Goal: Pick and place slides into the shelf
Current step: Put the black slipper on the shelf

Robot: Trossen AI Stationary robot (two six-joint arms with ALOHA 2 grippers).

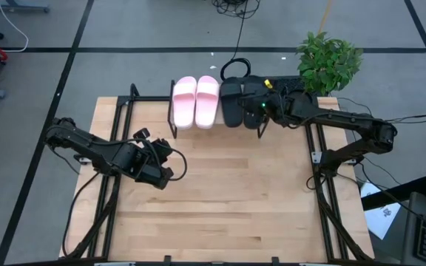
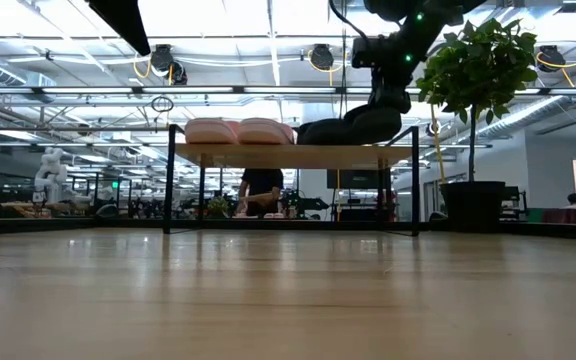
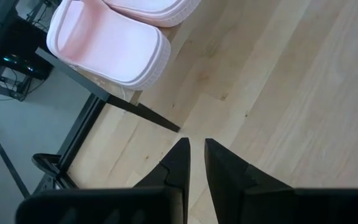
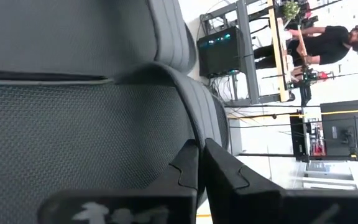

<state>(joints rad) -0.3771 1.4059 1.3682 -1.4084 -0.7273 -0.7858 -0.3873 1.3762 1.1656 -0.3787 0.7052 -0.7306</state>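
Observation:
The shelf [image 2: 298, 156] stands at the table's far edge, and all the slides rest on its wooden top. The pink pair [image 1: 196, 102] lies to the left, its rounded ends showing in the left wrist view [image 3: 114, 43]. The black pair [image 1: 232, 103] lies to the right. My right gripper [image 1: 259, 112] is shut and sits over the rightmost black slide [image 4: 79, 137], at that slide's right end in the low view [image 2: 373, 118]. My left gripper [image 1: 174, 168] is slightly open, hovering over bare table near the shelf's left legs [image 3: 135, 109]. My right gripper [image 4: 199, 158] comes slanting down from the table's right side, its shut fingertips at the curved rim [image 4: 213, 118] of the rightmost black slide. The slide lies flat on the shelf. I cannot tell whether the fingers touch it.
A potted plant [image 1: 328, 59] stands just right of the shelf, close to my right arm. Open wooden table [image 1: 235, 199] stretches in front of the shelf. Black frame rails [image 1: 324, 192] run along both table sides. A person [image 2: 261, 190] works at a bench far behind.

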